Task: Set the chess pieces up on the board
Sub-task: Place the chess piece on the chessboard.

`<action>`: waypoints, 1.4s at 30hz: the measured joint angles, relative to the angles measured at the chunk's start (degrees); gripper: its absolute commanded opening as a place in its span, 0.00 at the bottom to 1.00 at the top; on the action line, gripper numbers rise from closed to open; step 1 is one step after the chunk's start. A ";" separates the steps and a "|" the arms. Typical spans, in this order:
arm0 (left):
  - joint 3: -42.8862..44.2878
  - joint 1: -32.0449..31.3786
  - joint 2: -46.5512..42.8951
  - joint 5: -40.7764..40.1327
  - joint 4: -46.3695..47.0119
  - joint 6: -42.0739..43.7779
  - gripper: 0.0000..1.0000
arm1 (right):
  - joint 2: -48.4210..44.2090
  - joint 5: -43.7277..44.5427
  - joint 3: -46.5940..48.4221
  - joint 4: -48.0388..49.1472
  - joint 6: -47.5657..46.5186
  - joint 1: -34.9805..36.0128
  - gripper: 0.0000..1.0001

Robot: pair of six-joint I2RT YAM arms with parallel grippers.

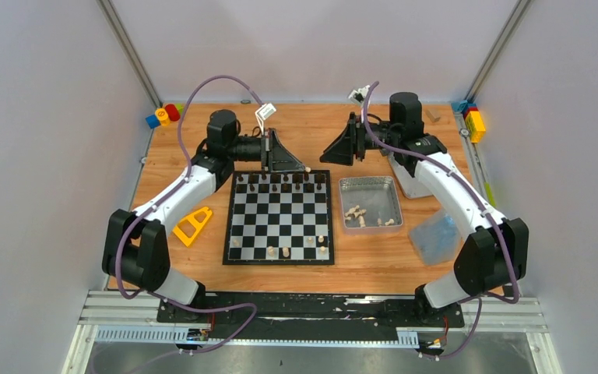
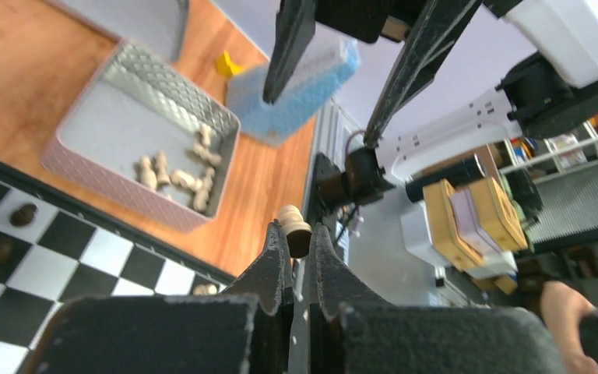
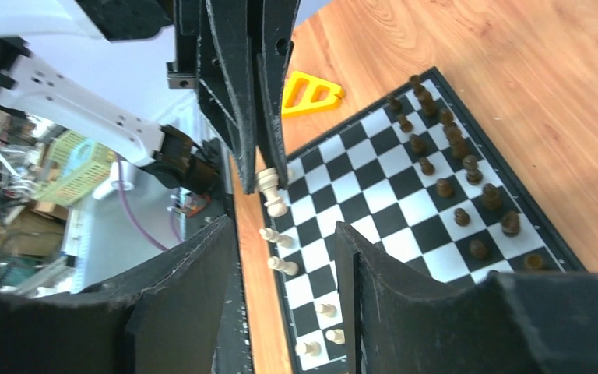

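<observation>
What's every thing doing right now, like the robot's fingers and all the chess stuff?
left fingers: shut on a pale chess piece, lifted off the board.
right fingers: open, holding nothing.
chessboard: lying flat, partly set up.
dark pieces: standing in the far rows.
pale pieces on the board: a few standing in the near rows.
metal tin: open, no lid on.
loose pale pieces: lying in the tin.

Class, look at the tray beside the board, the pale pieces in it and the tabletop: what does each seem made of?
Tray: probably thin metal, silvery with patterned walls. Pale pieces: likely wood, matt cream; plastic possible. Tabletop: wood or laminate, orange-brown with grain lines.
</observation>
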 measured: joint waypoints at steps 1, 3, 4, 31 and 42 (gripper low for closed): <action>-0.85 0.02 -0.50 -0.98 4.07 -2.67 0.00 | 0.13 -1.22 0.00 1.29 1.84 -0.44 0.51; -2.56 0.02 -1.14 -2.58 10.16 -6.88 0.00 | 0.52 -3.23 0.00 3.41 5.03 -0.85 0.50; -3.85 0.02 -1.33 -3.80 14.08 -9.33 0.00 | 0.87 -4.42 0.00 4.66 7.04 -0.90 0.50; -12.17 -0.50 -1.33 -10.95 45.55 -27.36 0.00 | 8.15 -14.16 -2.67 25.11 28.02 -0.46 0.48; -12.37 -1.46 -1.31 -10.97 47.01 -27.15 0.00 | 9.20 -14.99 -2.67 27.67 30.56 0.09 0.43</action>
